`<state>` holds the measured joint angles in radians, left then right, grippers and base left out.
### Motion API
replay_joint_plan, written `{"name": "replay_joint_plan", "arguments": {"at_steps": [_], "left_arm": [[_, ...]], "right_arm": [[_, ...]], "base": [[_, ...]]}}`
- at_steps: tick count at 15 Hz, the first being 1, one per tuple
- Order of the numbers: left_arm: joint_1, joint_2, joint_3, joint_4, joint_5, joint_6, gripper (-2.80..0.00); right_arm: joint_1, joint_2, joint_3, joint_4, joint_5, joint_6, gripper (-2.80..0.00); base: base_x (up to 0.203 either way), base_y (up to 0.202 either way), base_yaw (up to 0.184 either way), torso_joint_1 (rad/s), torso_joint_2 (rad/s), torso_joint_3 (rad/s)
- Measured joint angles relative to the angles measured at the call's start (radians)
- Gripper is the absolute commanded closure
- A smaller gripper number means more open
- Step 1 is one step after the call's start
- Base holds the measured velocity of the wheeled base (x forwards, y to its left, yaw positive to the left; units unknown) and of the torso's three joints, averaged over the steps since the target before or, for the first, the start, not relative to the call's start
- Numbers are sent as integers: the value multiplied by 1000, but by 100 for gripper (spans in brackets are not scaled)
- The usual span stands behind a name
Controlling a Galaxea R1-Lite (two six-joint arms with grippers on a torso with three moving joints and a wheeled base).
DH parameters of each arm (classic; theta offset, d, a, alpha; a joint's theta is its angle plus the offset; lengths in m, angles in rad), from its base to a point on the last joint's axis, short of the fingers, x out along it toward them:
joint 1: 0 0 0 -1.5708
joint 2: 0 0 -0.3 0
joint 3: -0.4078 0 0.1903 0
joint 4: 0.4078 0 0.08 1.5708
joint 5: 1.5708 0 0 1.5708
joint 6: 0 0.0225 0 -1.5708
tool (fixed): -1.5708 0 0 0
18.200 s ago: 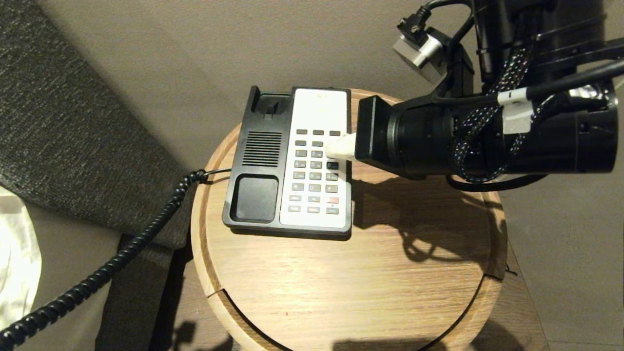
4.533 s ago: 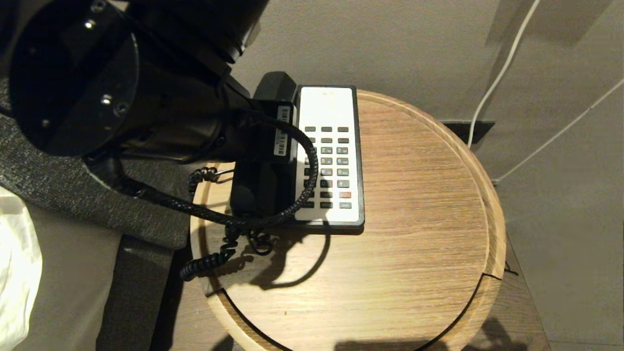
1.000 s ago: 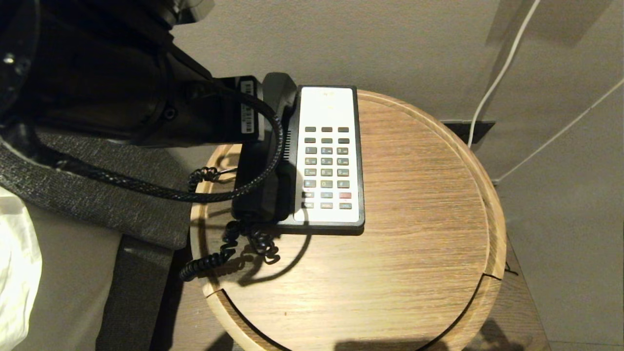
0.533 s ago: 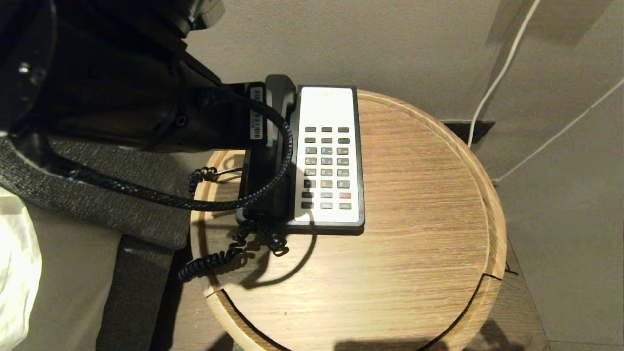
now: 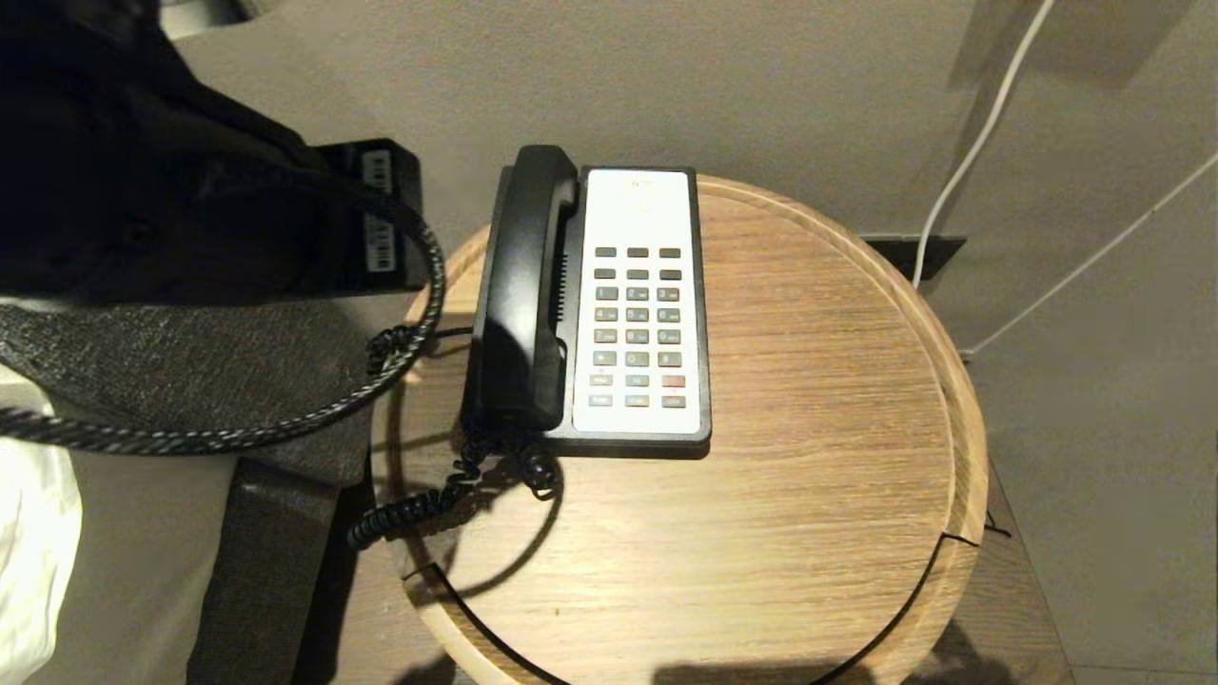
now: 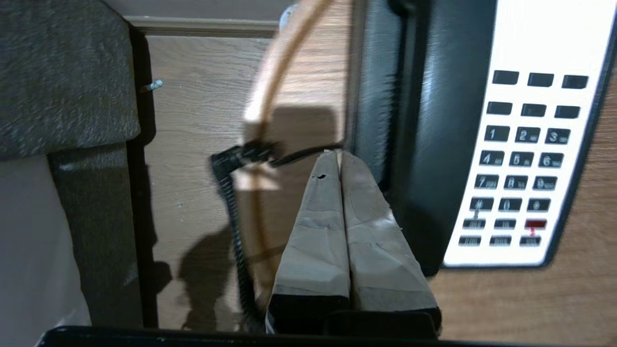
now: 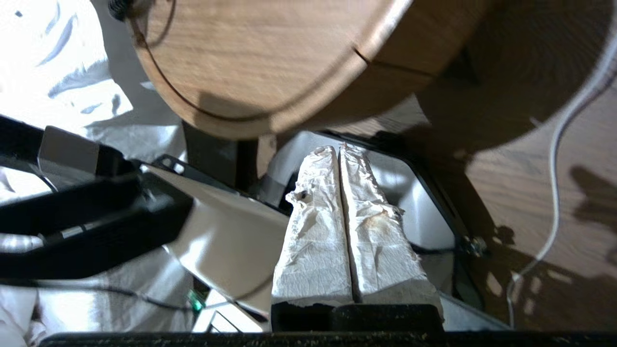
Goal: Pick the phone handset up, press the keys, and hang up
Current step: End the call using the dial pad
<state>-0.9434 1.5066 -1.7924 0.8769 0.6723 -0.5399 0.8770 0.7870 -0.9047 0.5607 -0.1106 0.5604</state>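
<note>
Phone handset (image 5: 521, 285) lies in cradle of phone base (image 5: 636, 304), on round table (image 5: 761, 533). Looks light, stiff, glossy, maybe slippery; best hold is narrow middle. Coiled cord (image 5: 428, 495) may pull. Left gripper (image 6: 340, 159) beside handset, jaws pressed together, empty. Right gripper (image 7: 339, 150) in front of table, jaws pressed together.

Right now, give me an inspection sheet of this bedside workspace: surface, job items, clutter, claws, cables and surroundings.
Surface: round wooden side table, raised rim.
Job's things: long glossy black phone handset lies in the cradle of the black phone base with white keypad panel.
Clutter: nothing seen.
Claws: left claw shut, empty, off the table's left side beside the handset; right claw shut, empty, in front of the table.
Cables: black coiled cord trails off the front-left edge; white wire on the wall.
Surroundings: grey fabric upholstery at left, beige wall behind.
</note>
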Motion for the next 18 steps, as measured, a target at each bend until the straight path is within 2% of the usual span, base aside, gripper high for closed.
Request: {"name": "replay_joint_plan", "arguments": {"at_steps": [6,10,14,18], "left_arm": [[-17,-192,78,-4,-29,-22,0],[-18,-278,86,-1,-29,-30,0],[-14,-335,131,-9,-29,-41,0],[-10,-367,166,-12,-32,-47,0]], "right_arm": [[2,287,-86,-149,19,-1,0],[4,550,-288,-227,27,-2,0],[20,697,-437,-212,26,-4,0],[39,764,-502,-204,29,-1,0]], "base": [[0,0,0,0,0,0],[0,0,0,0,0,0],[0,0,0,0,0,0],[0,0,0,0,0,0]]}}
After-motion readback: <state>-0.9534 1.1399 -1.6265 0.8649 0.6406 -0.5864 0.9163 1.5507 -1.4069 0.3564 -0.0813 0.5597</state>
